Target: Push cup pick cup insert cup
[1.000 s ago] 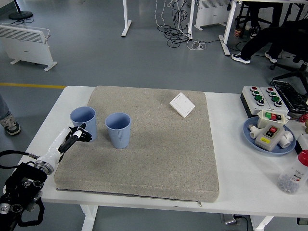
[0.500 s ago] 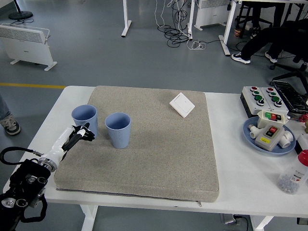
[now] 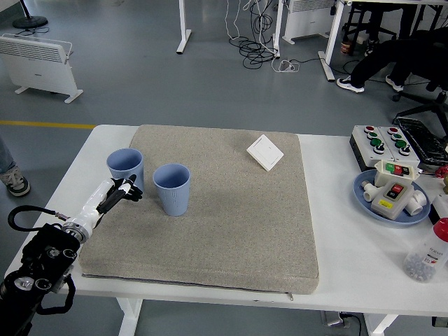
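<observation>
Two light blue ribbed cups stand upright on the grey mat (image 3: pixel 231 224). The left cup (image 3: pixel 125 166) is near the mat's left edge, and the second cup (image 3: pixel 172 188) is a short gap to its right. My left hand (image 3: pixel 124 190) reaches in from the lower left with its black fingers curled, pressed against the near lower side of the left cup. It holds nothing. My right arm is out of view.
A white wall switch (image 3: pixel 265 152) lies at the mat's far side. On the table's right are a button box (image 3: pixel 387 142), a blue plate (image 3: pixel 369 199) with small parts, and a clear bottle (image 3: pixel 428 253). A person sits in the far right background.
My left hand has moved forward and to the right, and the left cup has slid a little rightward and farther away, closer to the second cup.
</observation>
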Motion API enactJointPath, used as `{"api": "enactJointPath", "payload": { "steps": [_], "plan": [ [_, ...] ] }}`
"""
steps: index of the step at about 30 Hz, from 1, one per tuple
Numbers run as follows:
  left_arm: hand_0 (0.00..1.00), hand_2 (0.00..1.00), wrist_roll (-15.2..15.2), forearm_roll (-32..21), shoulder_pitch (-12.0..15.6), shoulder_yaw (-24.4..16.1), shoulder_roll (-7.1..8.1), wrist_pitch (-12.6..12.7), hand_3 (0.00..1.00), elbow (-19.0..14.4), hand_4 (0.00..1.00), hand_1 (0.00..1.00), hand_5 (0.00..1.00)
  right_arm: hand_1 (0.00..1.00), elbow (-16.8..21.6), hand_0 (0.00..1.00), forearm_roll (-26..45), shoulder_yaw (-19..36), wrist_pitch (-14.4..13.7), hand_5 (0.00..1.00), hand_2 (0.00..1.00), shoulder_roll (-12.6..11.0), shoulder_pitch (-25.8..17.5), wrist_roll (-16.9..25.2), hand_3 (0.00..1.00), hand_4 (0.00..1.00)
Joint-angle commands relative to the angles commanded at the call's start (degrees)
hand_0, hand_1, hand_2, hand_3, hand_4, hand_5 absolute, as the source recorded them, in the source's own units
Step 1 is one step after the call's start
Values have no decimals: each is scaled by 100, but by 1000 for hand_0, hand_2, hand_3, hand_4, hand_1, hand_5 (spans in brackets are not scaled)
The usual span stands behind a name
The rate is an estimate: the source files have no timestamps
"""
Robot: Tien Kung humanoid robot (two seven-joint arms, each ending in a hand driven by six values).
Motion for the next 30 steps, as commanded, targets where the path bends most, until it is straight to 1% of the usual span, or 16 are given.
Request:
{"api": "enactJointPath", "payload": {
  "steps": [3, 6, 10, 11, 12, 16, 17, 18, 20, 22, 23, 24, 25, 28, 29, 30],
  "plan": [
    [727, 489, -21, 61, -53, -29, -37, 0, 445, 85, 569, 527, 998, 682, 0, 775, -4, -2, 0, 469, 679, 2, 1, -1, 567, 127],
    [731, 490, -24, 83, -53, -41, -44, 10, 447, 69, 570, 530, 998, 682, 0, 774, -1, -10, 2, 468, 680, 3, -2, 0, 567, 127],
    [731, 490, 7, -5, 56, 13, 37, 24, 447, -159, 570, 530, 998, 682, 0, 774, 10, -7, 1, 468, 680, 4, -11, 2, 567, 127],
    [691, 492, 16, -32, 95, 30, 69, 26, 448, -249, 570, 529, 998, 682, 0, 775, 5, -3, 1, 469, 680, 4, -13, 2, 567, 127],
    [691, 492, 38, -42, 177, 42, 136, 28, 448, -398, 570, 529, 998, 682, 0, 775, 4, 2, 1, 469, 680, 4, -19, 2, 567, 127],
    [691, 492, 99, 7, 412, -6, 311, 21, 448, -903, 570, 529, 998, 682, 0, 775, -3, 16, 1, 469, 680, 3, -33, 1, 567, 127],
    [558, 486, 113, 14, 496, -36, 376, 25, 448, -1083, 570, 513, 998, 682, 0, 774, -2, 20, 0, 469, 680, 3, -39, 2, 567, 127],
    [558, 486, 117, 16, 521, -45, 395, 27, 448, -1162, 570, 513, 998, 682, 0, 774, -1, 21, 0, 469, 680, 3, -41, 2, 567, 127],
    [558, 486, 147, 88, 680, -182, 535, 48, 448, -1524, 570, 513, 998, 682, 0, 774, -15, 36, -1, 469, 680, 3, -49, -1, 567, 127],
    [558, 486, 144, 150, 756, -289, 618, 88, 448, -1814, 570, 513, 998, 682, 0, 774, -22, 45, -2, 469, 680, 5, -56, -3, 567, 127],
    [408, 481, 128, 168, 789, -364, 670, 126, 449, -1954, 626, 495, 998, 682, 0, 774, -19, 46, -3, 469, 680, 6, -63, -3, 567, 127],
    [408, 481, 116, 177, 810, -419, 706, 154, 449, -2150, 626, 495, 998, 682, 0, 774, -17, 46, -4, 469, 680, 6, -68, -3, 567, 127],
    [408, 481, 103, 186, 818, -451, 725, 178, 449, -2252, 626, 495, 998, 682, 0, 774, -17, 47, -4, 469, 680, 6, -71, -3, 567, 127],
    [408, 481, -10, 294, 804, -604, 827, 396, 449, -2824, 626, 495, 998, 682, 0, 774, -17, 52, -5, 469, 680, 5, -87, -5, 567, 127],
    [489, 571, -30, 362, 776, -619, 847, 464, 541, -2979, 812, 574, 828, 682, 0, 774, -21, 53, -5, 467, 680, 4, -92, -7, 567, 127],
    [489, 571, -42, 433, 753, -628, 861, 521, 541, -3134, 812, 574, 828, 682, 0, 774, -24, 53, -5, 467, 680, 3, -96, -8, 567, 127]
  ]
}}
